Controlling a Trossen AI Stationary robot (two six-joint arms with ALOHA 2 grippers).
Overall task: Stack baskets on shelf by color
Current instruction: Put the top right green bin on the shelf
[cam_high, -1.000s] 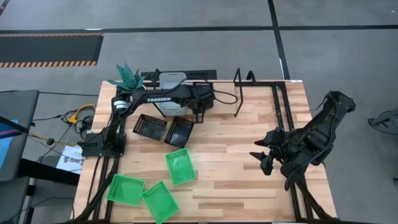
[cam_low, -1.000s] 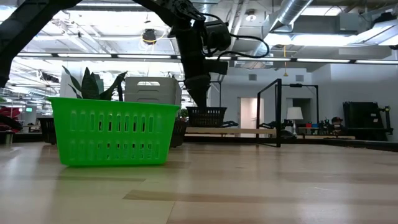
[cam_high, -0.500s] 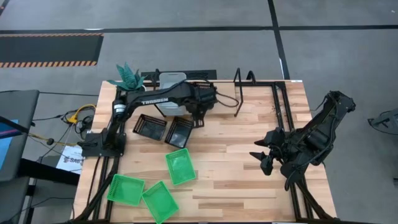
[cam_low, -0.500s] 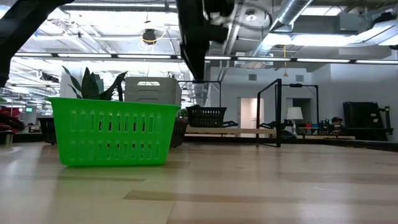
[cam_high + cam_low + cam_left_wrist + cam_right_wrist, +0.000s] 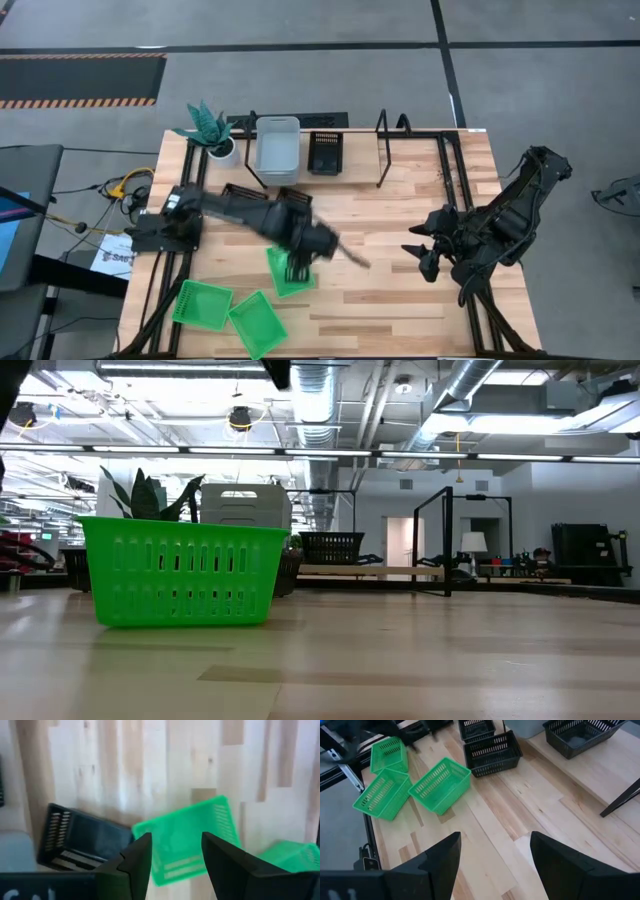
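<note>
Three pale grey-white baskets (image 5: 278, 145) sit nested on the shelf's wooden board (image 5: 360, 165), with one black basket (image 5: 326, 152) beside them. Two more black baskets (image 5: 492, 752) rest on the tabletop, partly hidden under my left arm in the high view. Three green baskets lie toward the near left: one (image 5: 290, 275) near the middle, two (image 5: 202, 303) by the near edge. My left gripper (image 5: 298, 262) hovers open above the middle green basket (image 5: 190, 840), blurred. My right gripper (image 5: 422, 258) waits open at the table's right side.
A potted plant (image 5: 208, 128) stands at the far left corner, next to the shelf's upright end loop (image 5: 247, 125). The other end loop (image 5: 390, 125) rises at the far middle. Bare wood lies between the green baskets and my right gripper (image 5: 495, 837).
My left gripper rose off the black basket on the shelf, then swung quickly toward the near edge and now hangs over the middle green basket. The black basket stayed on the shelf beside the grey-white stack.
</note>
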